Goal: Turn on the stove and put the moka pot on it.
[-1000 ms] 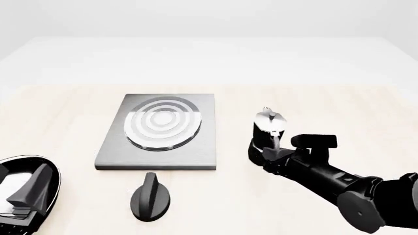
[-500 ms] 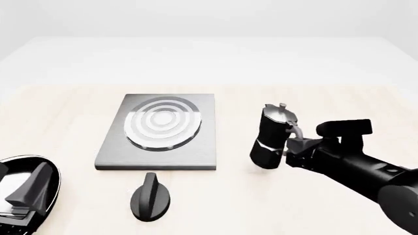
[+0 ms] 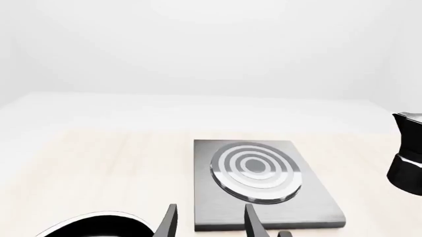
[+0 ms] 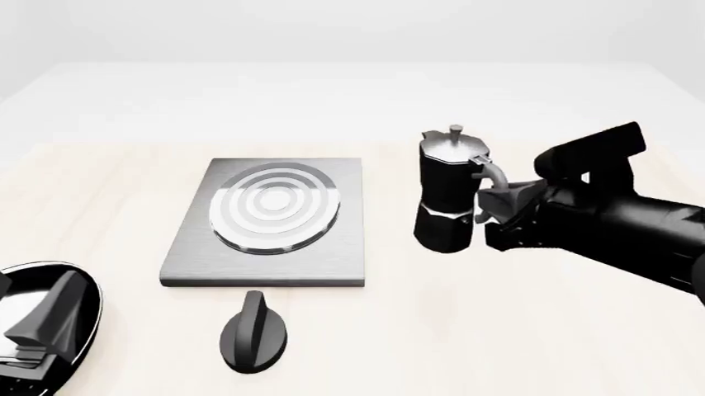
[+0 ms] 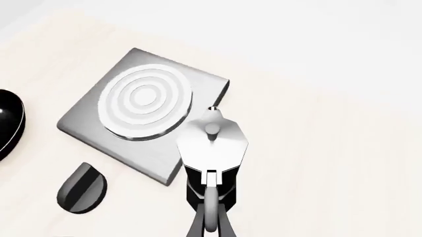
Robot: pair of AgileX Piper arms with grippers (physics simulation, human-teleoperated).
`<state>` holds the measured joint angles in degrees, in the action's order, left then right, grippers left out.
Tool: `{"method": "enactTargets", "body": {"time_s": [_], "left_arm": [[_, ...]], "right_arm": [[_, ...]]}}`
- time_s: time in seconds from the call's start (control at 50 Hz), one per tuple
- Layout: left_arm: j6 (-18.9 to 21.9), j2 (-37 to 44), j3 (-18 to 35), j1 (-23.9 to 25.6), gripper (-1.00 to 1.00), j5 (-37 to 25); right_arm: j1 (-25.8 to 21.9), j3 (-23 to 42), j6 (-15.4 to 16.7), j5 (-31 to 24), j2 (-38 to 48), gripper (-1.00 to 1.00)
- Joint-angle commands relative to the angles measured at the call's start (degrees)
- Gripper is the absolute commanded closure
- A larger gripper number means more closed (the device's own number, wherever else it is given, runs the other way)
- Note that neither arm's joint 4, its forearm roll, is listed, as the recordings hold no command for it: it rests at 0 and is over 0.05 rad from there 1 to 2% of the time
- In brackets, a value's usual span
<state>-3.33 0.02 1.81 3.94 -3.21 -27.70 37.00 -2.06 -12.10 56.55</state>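
The moka pot (image 4: 445, 198), black and faceted with a silver lid, hangs upright above the table, just right of the stove (image 4: 264, 219). My right gripper (image 4: 499, 200) is shut on its curved handle. In the right wrist view the pot (image 5: 212, 148) is seen from above, over the stove's near corner (image 5: 142, 116), with the fingers (image 5: 209, 223) closed on the handle. My left gripper (image 4: 42, 328) is low at the front left, open and empty. Its fingers (image 3: 170, 223) frame the stove (image 3: 254, 173), and the pot (image 3: 407, 158) is at that view's edge.
A black oval knob (image 4: 254, 332) lies on the table in front of the stove; it also shows in the right wrist view (image 5: 82, 187). A black frying pan sits left of the stove. Pale wooden table all round.
My right gripper has risen and moved back with the moka pot. The pot has gone from low beside the table surface to upright and clearly higher. The left arm has barely moved.
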Motion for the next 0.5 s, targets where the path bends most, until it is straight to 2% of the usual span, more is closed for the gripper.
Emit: {"method": "enactTargets", "body": {"time_s": [0.02, 0.24, 0.34, 0.5], "left_arm": [[-0.2, 0.0, 0.1, -0.4, -1.00, 0.2], [-0.3, 0.0, 0.0, -0.9, -1.00, 0.4], [-0.2, 0.0, 0.0, -1.3, -1.00, 0.4], [-0.1, 0.0, 0.0, -1.5, -1.00, 0.5]], "right_arm": [[-3.6, 8.0, 3.5, -2.8, 2.5, 1.00], [-7.0, 13.0, 4.7, 0.2, 8.0, 1.00], [-7.4, 16.1, 7.1, 0.9, 10.7, 1.00], [-9.6, 19.3, 7.3, 2.4, 14.6, 1.00]]}}
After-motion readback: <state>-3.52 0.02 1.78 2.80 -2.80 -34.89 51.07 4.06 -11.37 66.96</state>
